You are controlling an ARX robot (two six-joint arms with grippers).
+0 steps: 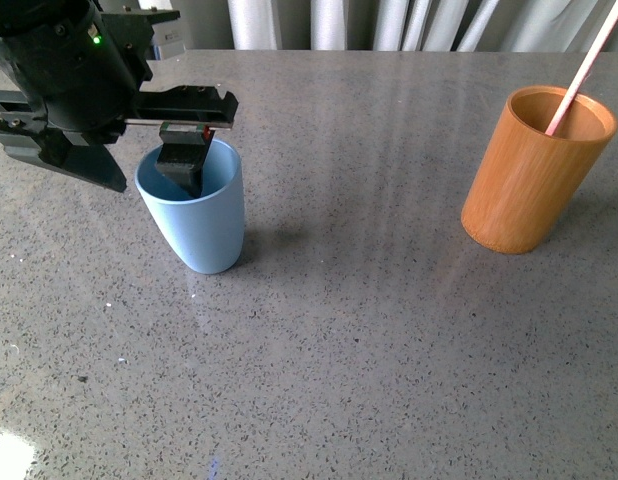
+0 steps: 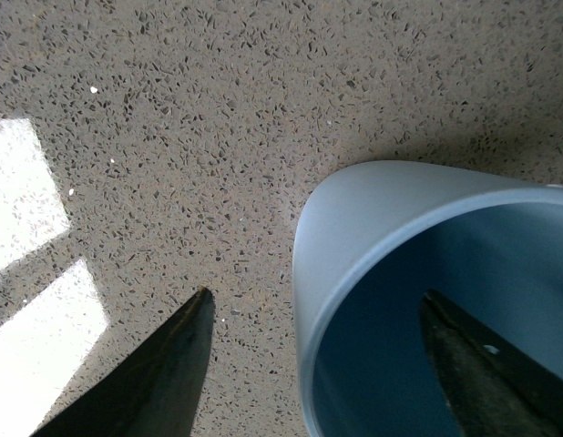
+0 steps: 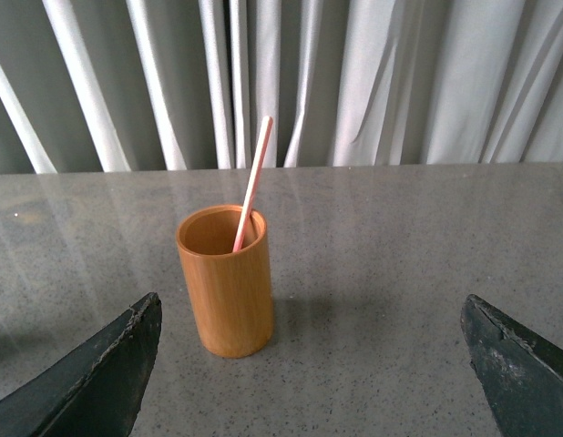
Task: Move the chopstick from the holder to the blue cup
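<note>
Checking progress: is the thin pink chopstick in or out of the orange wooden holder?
In: the thin pink chopstick leans inside the orange wooden holder, top protruding.

A: Cup (image 1: 194, 215) mouth free?
B: Partly blocked: one left gripper (image 2: 315, 293) finger (image 1: 184, 165) inside, other outside the rim.
A: Around holder (image 1: 534, 170)?
B: Bare table (image 1: 369, 300) all round, well apart from cup; chopstick (image 1: 584, 70) slanting out above.

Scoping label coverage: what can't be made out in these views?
- Chopstick top: cut off by front view's upper edge; its foot is hidden inside the holder in front and right wrist views.
- Blue cup floor: hidden by its wall and the left gripper.
- Right gripper: only fingertips show, right wrist view.
</note>
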